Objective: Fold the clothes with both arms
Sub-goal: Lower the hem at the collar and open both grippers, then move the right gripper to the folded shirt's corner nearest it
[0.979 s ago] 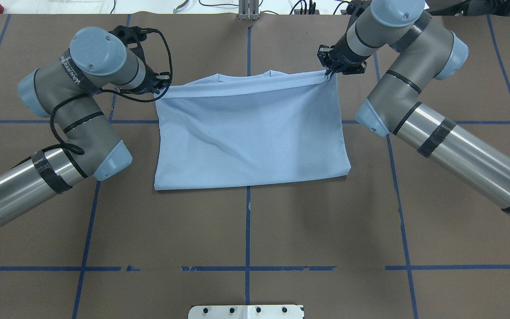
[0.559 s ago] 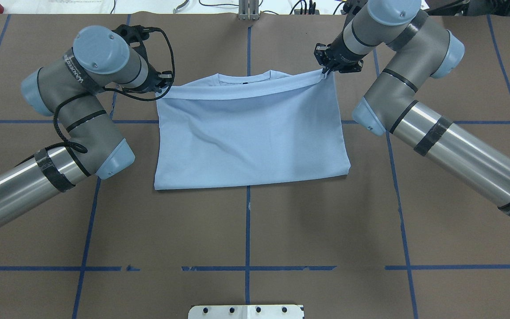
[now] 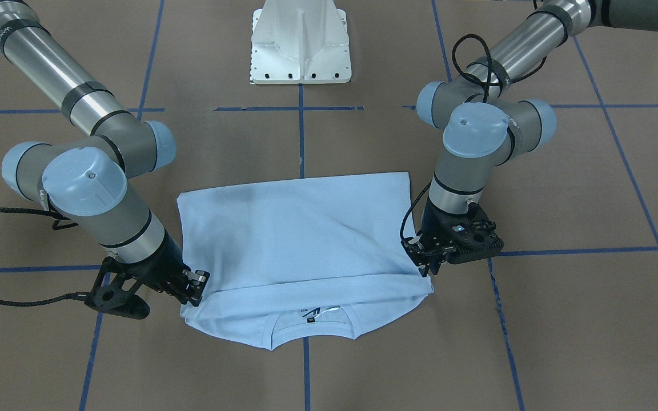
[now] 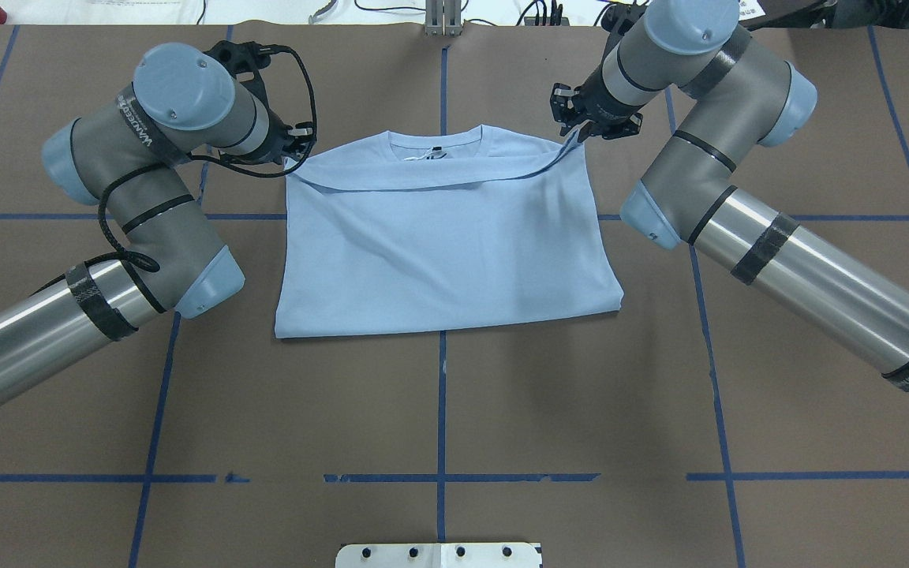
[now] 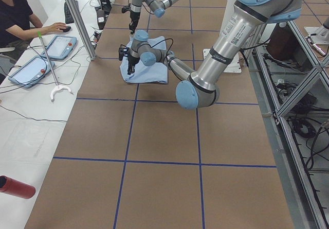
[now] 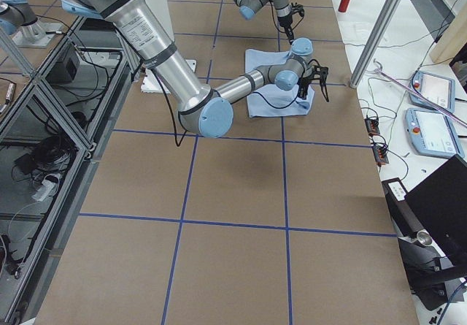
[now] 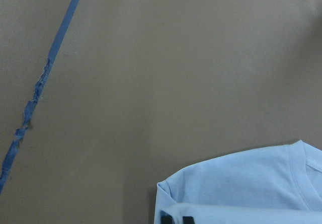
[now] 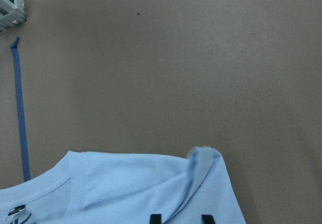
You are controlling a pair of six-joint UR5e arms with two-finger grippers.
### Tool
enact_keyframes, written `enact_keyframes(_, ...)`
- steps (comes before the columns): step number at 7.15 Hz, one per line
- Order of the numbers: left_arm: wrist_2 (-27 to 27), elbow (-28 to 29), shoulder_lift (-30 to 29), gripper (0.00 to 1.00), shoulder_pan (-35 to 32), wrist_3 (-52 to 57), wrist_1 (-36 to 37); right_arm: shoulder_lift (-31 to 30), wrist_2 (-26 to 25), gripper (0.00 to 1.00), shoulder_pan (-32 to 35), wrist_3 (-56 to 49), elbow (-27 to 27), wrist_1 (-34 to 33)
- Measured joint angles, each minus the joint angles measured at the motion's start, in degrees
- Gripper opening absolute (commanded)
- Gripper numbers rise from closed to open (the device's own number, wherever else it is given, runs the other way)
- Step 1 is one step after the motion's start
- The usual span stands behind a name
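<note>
The pale blue T-shirt (image 4: 447, 252) lies folded in half on the brown table, with its hem brought up toward the round neckline (image 4: 435, 140). My left gripper (image 4: 297, 154) is opening at the hem's left corner; it also shows in the front view (image 3: 427, 269). On the hem's right corner my right gripper (image 4: 577, 134) is opening to let it go, seen from the front too (image 3: 196, 288). Between the two the hem sags onto the shirt. Both wrist views show fingertips at the bottom edge with blue fabric (image 7: 241, 189) (image 8: 126, 183) between them. No chest print shows.
Blue tape lines (image 4: 442, 410) grid the brown table. The white pedestal base (image 3: 300, 51) stands at the robot's edge. In the left side view a person (image 5: 15, 13) sits at a side desk with tablets (image 5: 60, 45), and a red cylinder (image 5: 15, 187) lies near the corner.
Both grippers have carried the hem slightly inward. The hem has slackened and sagged, and more of the neckline shows.
</note>
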Motion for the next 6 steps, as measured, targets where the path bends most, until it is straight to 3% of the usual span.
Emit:
enact_keyframes(3,-0.1,-0.1,-0.4,0.99,0.0,0.0,-0.2,-2.3,0.4,1.0,-0.3,-1.1,3.2,0.2)
enact_keyframes(6,-0.2,-0.6,-0.9,0.99,0.0,-0.1,0.2,-15.0,-1.0,1.0,-6.1,0.3,19.1,-0.7)
